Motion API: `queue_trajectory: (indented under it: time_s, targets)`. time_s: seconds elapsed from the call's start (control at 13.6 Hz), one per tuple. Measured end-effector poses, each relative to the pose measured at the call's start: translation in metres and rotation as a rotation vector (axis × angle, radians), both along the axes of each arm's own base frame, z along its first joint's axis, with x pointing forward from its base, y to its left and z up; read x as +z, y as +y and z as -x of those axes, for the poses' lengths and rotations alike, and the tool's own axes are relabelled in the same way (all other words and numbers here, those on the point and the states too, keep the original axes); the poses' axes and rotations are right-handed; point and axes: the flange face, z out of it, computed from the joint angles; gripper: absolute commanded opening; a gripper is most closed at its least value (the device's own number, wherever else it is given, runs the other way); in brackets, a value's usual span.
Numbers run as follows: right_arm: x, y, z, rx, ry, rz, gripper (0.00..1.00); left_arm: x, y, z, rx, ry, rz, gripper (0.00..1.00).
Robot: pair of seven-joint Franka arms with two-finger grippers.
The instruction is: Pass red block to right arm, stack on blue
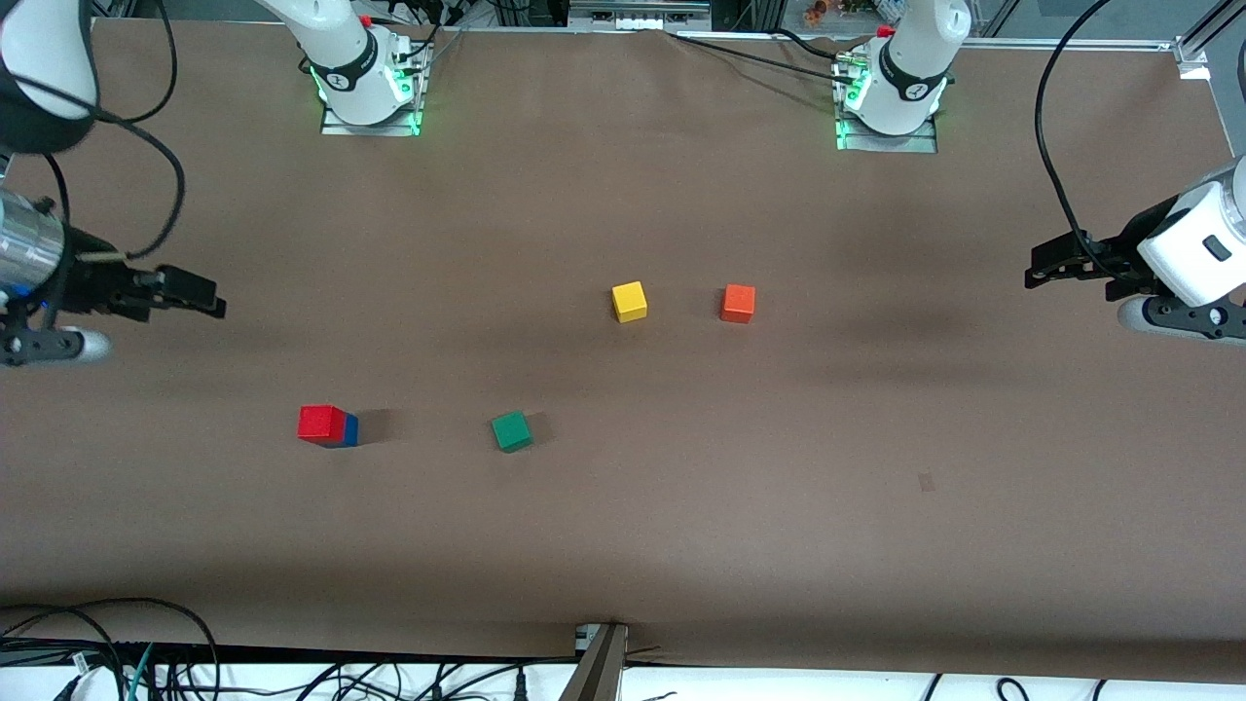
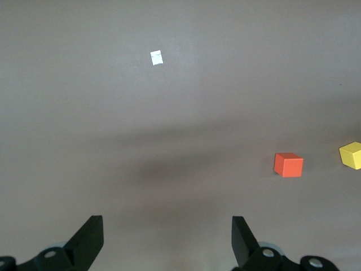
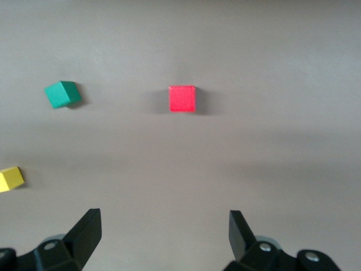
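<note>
The red block (image 1: 320,423) sits on top of the blue block (image 1: 349,429), whose side shows beneath it, toward the right arm's end of the table. In the right wrist view only the red block (image 3: 182,99) shows; the blue one is hidden under it. My right gripper (image 1: 200,292) is open and empty, raised over the table at the right arm's end, apart from the stack. My left gripper (image 1: 1040,270) is open and empty, raised over the table at the left arm's end. Its fingertips (image 2: 89,237) frame bare table.
A green cube (image 1: 511,430) lies beside the stack, toward the table's middle. A yellow cube (image 1: 630,302) and an orange cube (image 1: 738,303) lie near the middle, farther from the front camera. A small pale mark (image 2: 156,57) is on the table. Cables hang at the front edge.
</note>
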Motion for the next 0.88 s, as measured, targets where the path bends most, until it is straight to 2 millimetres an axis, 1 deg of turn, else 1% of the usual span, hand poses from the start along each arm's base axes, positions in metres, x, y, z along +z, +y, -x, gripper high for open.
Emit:
queue_trajectory:
  time_s: [0.22, 0.29, 0.37, 0.59, 0.66, 0.88]
  targets:
    - [0.011, -0.009, 0.04, 0.001, 0.005, 0.017, 1.0, 0.0, 0.0, 0.0, 0.0, 0.0, 0.0, 1.0]
    - [0.012, -0.009, 0.049, 0.012, 0.004, 0.028, 1.0, 0.0, 0.0, 0.0, 0.0, 0.0, 0.0, 1.0]
    - [0.012, -0.004, 0.054, 0.033, 0.003, 0.05, 1.0, 0.0, 0.0, 0.0, 0.0, 0.0, 0.0, 1.0]
    - [0.009, 0.029, 0.056, 0.102, 0.001, 0.099, 1.0, 0.0, 0.0, 0.0, -0.001, 0.0, 0.0, 1.0]
    - [0.009, 0.033, 0.057, 0.111, 0.0, 0.102, 1.0, 0.0, 0.0, 0.0, -0.001, 0.0, 0.0, 1.0]
    - [0.012, 0.032, 0.057, 0.11, -0.011, 0.103, 1.0, 0.0, 0.0, 0.0, -0.001, 0.0, 0.0, 1.0]
